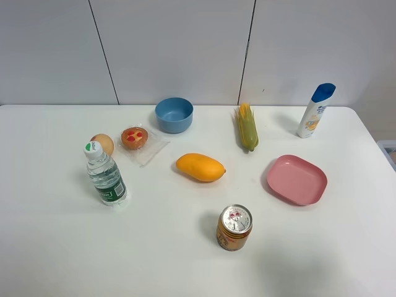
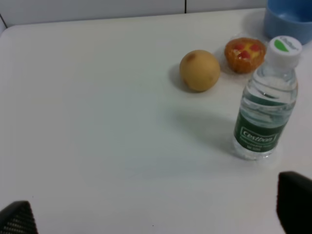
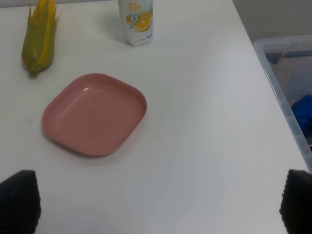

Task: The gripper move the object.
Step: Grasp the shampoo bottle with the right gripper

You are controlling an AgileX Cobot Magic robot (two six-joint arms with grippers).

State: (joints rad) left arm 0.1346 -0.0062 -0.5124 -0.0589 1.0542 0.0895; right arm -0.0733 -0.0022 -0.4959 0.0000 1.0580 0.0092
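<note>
The white shampoo bottle [image 1: 315, 112] with a blue cap stands upright at the back right of the table. Its lower body with the orange label also shows in the right wrist view [image 3: 136, 20]. Neither arm shows in the exterior high view. My right gripper [image 3: 156, 207] is open and empty, with only its dark fingertips [image 3: 17, 201] in view. It is well short of the bottle, with the pink plate between them. My left gripper [image 2: 156, 219] is open and empty over bare table, with one dark fingertip [image 2: 295, 208] near the clear water bottle [image 2: 265, 100].
A pink plate [image 1: 297, 179], a corn cob [image 1: 246, 126], a blue bowl [image 1: 174, 114], a mango [image 1: 200, 167], a drink can [image 1: 234, 227], a wrapped tart [image 1: 135, 138] and a round fruit [image 1: 103, 143] lie on the white table. A clear bin [image 3: 287, 83] stands off the table's right edge.
</note>
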